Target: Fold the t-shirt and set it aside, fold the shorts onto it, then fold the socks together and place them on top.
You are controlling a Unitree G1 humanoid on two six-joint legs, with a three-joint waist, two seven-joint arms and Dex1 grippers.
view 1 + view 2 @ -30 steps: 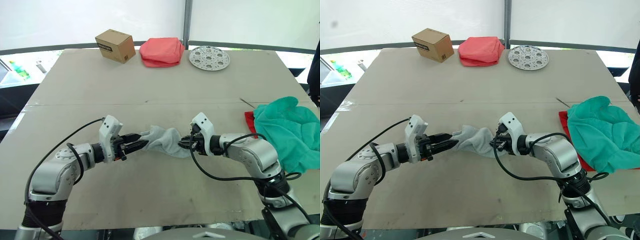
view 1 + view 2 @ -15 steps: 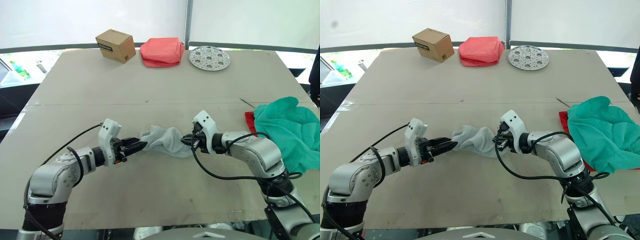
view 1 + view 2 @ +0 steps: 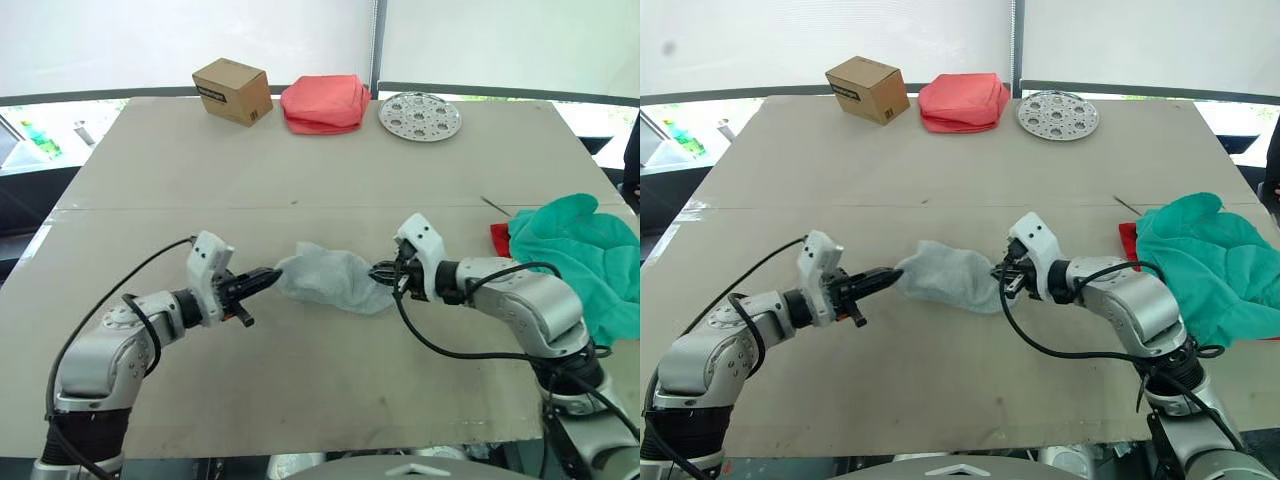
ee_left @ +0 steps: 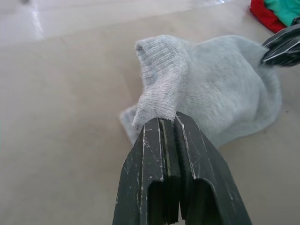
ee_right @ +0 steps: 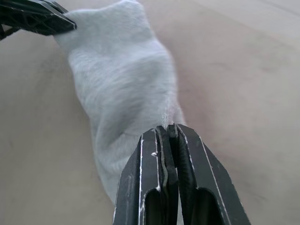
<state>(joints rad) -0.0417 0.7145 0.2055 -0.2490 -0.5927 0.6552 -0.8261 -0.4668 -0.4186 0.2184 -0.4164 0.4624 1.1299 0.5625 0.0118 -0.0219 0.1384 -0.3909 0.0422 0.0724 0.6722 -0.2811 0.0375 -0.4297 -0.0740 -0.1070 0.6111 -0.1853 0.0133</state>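
1. I see the socks (image 3: 330, 277) in the middle of the table (image 3: 300, 150), stretched between my two grippers. They look like one grey bundle, so I cannot tell if both socks are there or how they overlap.

2. My left gripper (image 3: 262, 279) has its fingers closed on the ribbed cuff end. In the left wrist view the cloth comes out right from between the two fingertips (image 4: 154, 129).

3. My right gripper (image 3: 385, 272) is also clamped on the cloth, at the opposite end. In the right wrist view a thin edge of fabric is pinched between the closed fingers.

4. The long axis of the socks runs left to right across the table, from one gripper to the other. Each arm is at its own end, so neither is nearer to the middle.

5. I judge the next move is to lay the socks out straight along this axis: both grippers must let go and grip again at their own ends.

6. The shorts (image 3: 575, 255) lie at the right edge of the table, on top of the t-shirt (image 3: 499, 240), of which a small red corner shows. The right arm is nearer to this pile.

7. At the far edge stand a cardboard box (image 3: 232, 91), a folded salmon cloth (image 3: 323, 103) and a round metal plate (image 3: 420, 116), well apart from my work.
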